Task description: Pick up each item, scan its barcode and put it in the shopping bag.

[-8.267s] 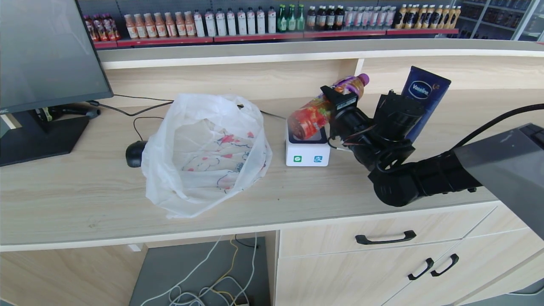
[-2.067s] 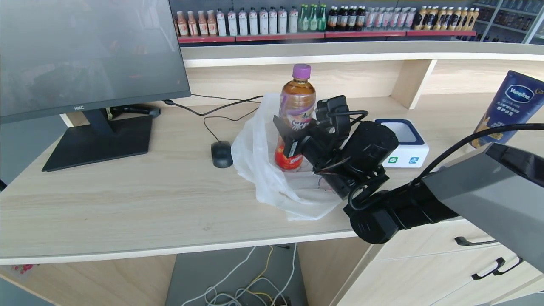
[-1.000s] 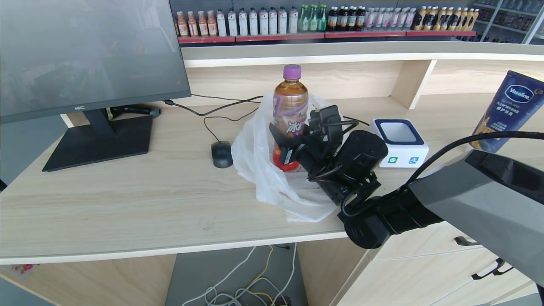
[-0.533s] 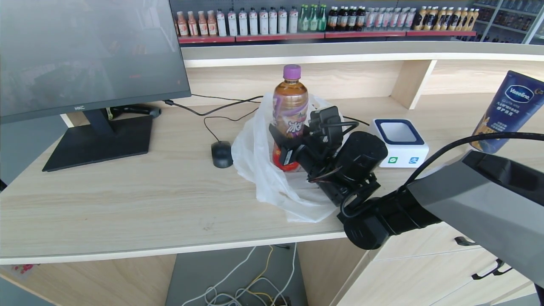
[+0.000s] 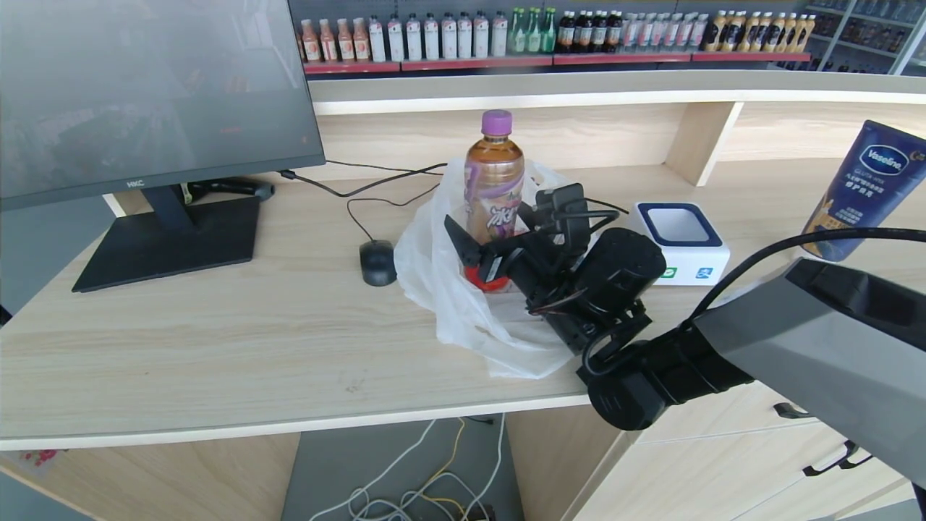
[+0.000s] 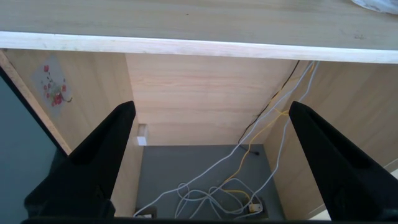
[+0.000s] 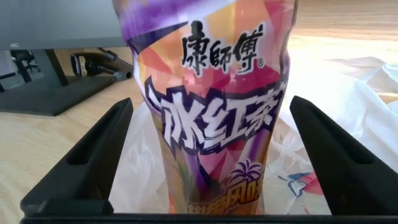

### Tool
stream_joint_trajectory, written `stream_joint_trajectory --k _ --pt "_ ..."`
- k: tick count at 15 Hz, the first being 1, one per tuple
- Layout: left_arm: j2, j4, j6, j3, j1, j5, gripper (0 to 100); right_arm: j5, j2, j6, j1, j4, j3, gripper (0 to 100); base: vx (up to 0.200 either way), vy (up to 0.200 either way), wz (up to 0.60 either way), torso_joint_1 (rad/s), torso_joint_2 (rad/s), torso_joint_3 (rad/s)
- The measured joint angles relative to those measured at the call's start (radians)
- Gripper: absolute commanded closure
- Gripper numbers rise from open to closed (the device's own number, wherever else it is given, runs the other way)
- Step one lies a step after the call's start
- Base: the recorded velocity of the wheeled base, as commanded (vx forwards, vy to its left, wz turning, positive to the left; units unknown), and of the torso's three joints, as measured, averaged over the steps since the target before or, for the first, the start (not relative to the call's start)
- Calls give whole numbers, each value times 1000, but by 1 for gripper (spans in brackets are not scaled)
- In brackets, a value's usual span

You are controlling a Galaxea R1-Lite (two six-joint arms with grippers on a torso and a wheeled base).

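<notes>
Holding nothing: right gripper (image 5: 493, 230) spread wide, flanking upright iced tea bottle (image 5: 495, 181), apparently delivered into shopping bag (image 5: 448, 304); left gripper (image 6: 205, 143) likewise agape, idle.

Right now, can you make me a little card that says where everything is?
bottle: upright inside the shopping bag, purple cap up
right gripper: open, one finger on each side of the bottle, not touching it
left gripper: open, in front of the counter edge
scanner: on the counter beside the bag
blue tube: past the scanner, not bagged
</notes>
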Motion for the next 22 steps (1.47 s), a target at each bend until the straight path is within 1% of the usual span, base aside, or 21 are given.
stream_joint_trajectory --k 5,8,10,13,17,19,20,22 --pt "0 0 0 0 0 0 0 -16 -16 -8 1 -2 4 0 0 0 0 0 0 0" --pt "0 0 0 0 0 0 0 -31 -47 -10 3 -14 57 0 0 0 0 0 0 0" --pt "0 0 0 0 0 0 0 -50 -86 -11 27 -18 108 0 0 0 0 0 0 0" --pt "0 0 0 0 0 0 0 -56 -176 -11 62 -31 243 0 0 0 0 0 0 0" --pt "0 0 0 0 0 0 0 -56 -343 -9 74 -66 495 0 0 0 0 0 0 0" --pt "0 0 0 0 0 0 0 -56 -431 -4 75 -89 594 0 0 0 0 0 0 0" --pt "0 0 0 0 0 0 0 -55 -482 10 64 -108 657 0 0 0 0 0 0 0" --pt "0 0 -1 0 0 0 0 -54 -545 33 37 -122 730 0 0 0 0 0 0 0"
